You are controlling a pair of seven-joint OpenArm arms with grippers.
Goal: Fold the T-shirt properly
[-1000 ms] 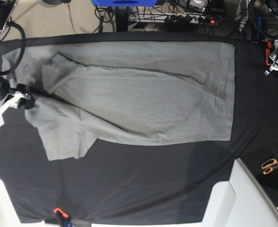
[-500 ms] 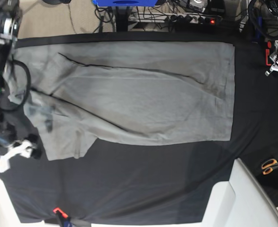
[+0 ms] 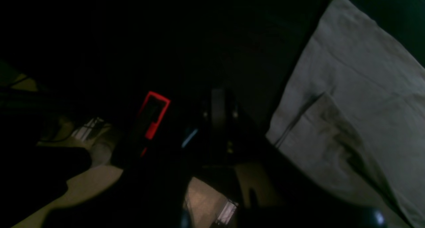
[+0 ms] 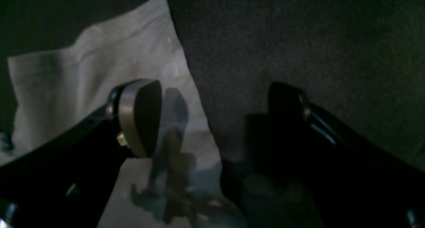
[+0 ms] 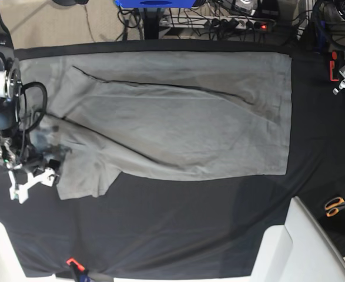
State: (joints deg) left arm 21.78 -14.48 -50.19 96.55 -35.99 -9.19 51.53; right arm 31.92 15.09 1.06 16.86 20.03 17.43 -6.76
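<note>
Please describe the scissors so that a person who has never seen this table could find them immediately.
Start from the black table cloth that carries the big grey T-shirt. Go to the cloth's edge on the base view's right, below the level of the shirt and beside the white corner piece. The scissors lie there, and their orange handles are the only orange thing in that area.

The grey T-shirt [image 5: 172, 111] lies spread on the black-clothed tabletop [image 5: 178, 223]. The right gripper [image 5: 34, 179] sits at its sleeve corner; orange-handled scissors [image 5: 337, 205] lie well apart.
</note>
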